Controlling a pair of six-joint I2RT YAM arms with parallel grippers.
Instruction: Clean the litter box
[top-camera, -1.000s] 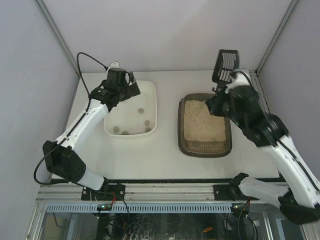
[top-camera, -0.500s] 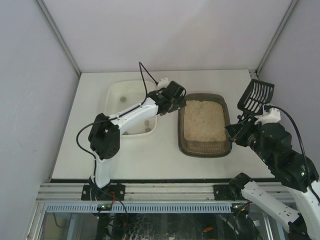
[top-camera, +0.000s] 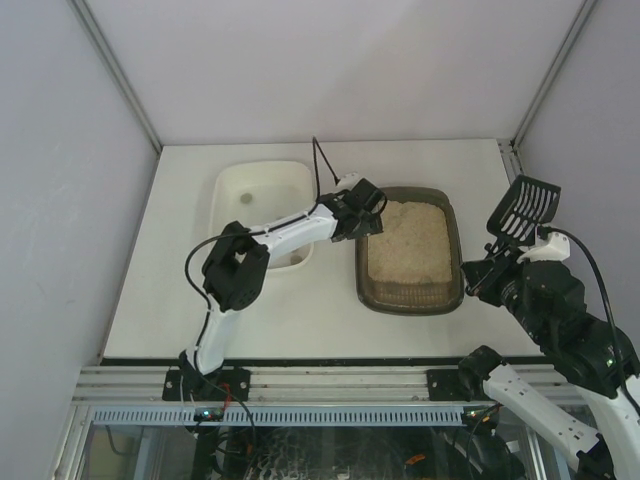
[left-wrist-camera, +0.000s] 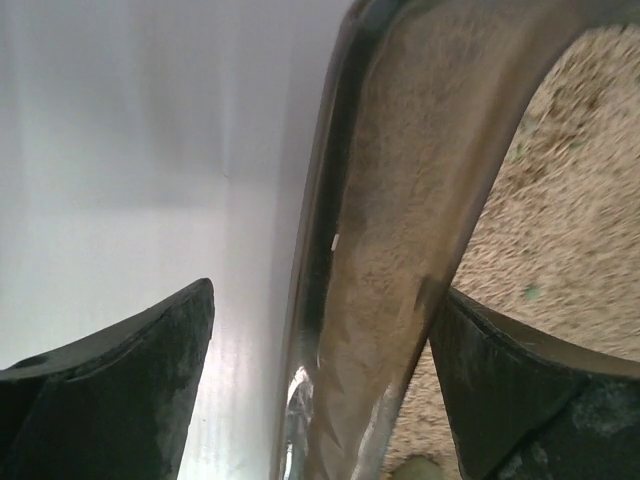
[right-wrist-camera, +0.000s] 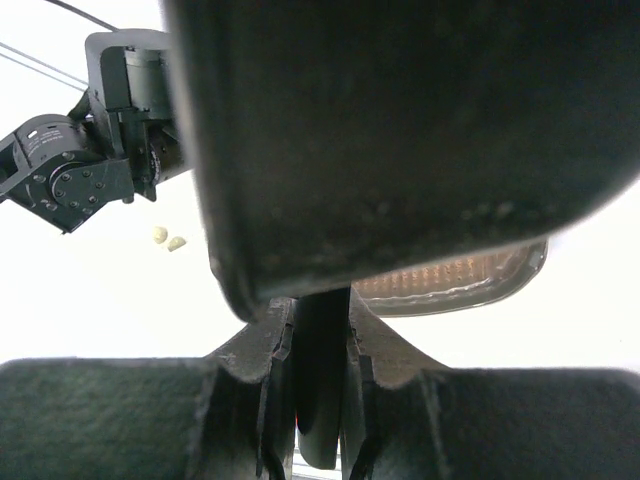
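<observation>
The left gripper (top-camera: 358, 216), fingers spread, straddles the litter box (top-camera: 410, 300) at its left rim; the right gripper (right-wrist-camera: 320, 385) clamps the scoop (top-camera: 522, 208) right of it.

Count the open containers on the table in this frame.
2. The white tub sits back left; the litter box, filled with tan litter, sits just right of it. No third one shows, and none seems hidden.
</observation>
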